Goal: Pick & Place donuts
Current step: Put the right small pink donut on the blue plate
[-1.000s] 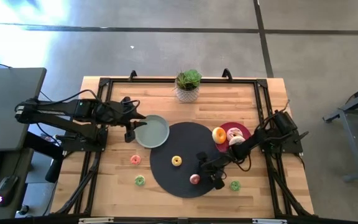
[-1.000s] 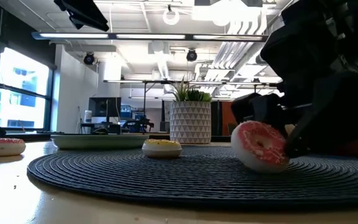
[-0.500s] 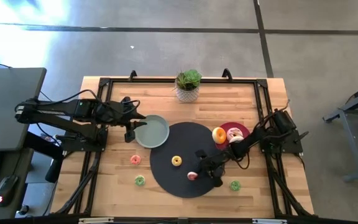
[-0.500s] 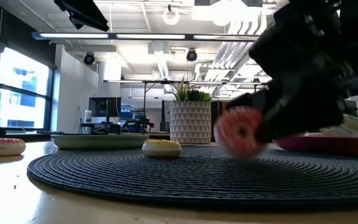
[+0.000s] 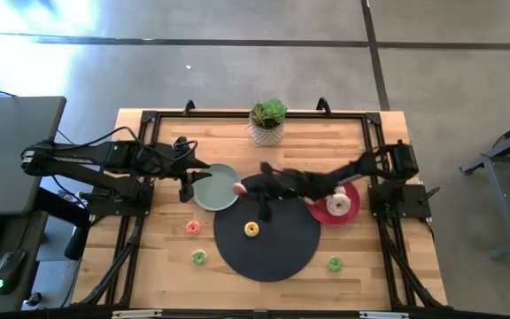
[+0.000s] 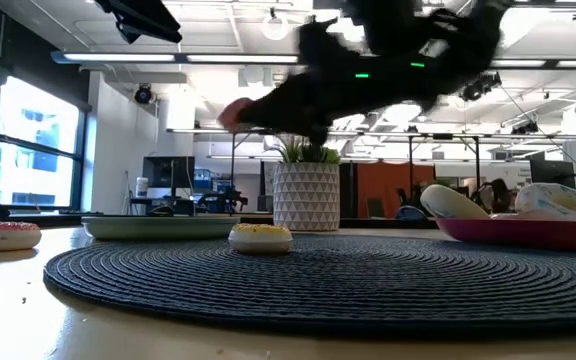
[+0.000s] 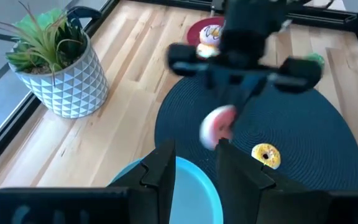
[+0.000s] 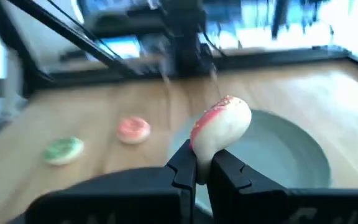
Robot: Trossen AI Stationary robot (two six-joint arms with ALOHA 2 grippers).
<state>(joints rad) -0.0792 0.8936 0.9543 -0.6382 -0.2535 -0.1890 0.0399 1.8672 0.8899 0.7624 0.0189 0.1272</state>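
My right gripper (image 5: 246, 189) reaches from the table's right, high over the black mat (image 5: 277, 252), shut on a pink-frosted donut (image 8: 220, 127). The donut hangs beside the grey-green plate (image 5: 215, 188). My left gripper (image 5: 189, 183) hangs partly open high above that plate's left rim, not touching it. A yellow donut (image 5: 251, 229) lies on the mat. A pink donut (image 5: 193, 228) and two green ones (image 5: 199, 258) (image 5: 335, 263) lie on the wood. A white-pink donut (image 5: 338, 206) sits on the red plate (image 5: 351, 188). My right gripper pinches the pink donut's ring (image 8: 201, 149) between its two fingertips, at one spot on the rim. The fingers come slanting down from the table's right. The donut stands on edge beyond the fingertips, lifted clear of mat and plate (image 7: 217, 127).
A potted plant (image 5: 267, 122) stands at the far middle of the table. Black rails run along the table's left, right and far sides. The wood near the front edge holds only the scattered donuts.
My right gripper has shut on the pink donut at the mat's near right, lifted it clear and swung it quickly up, toward the table's left and far edges, to the grey-green plate's right rim. The donut was already tipped up on its edge before the lift.
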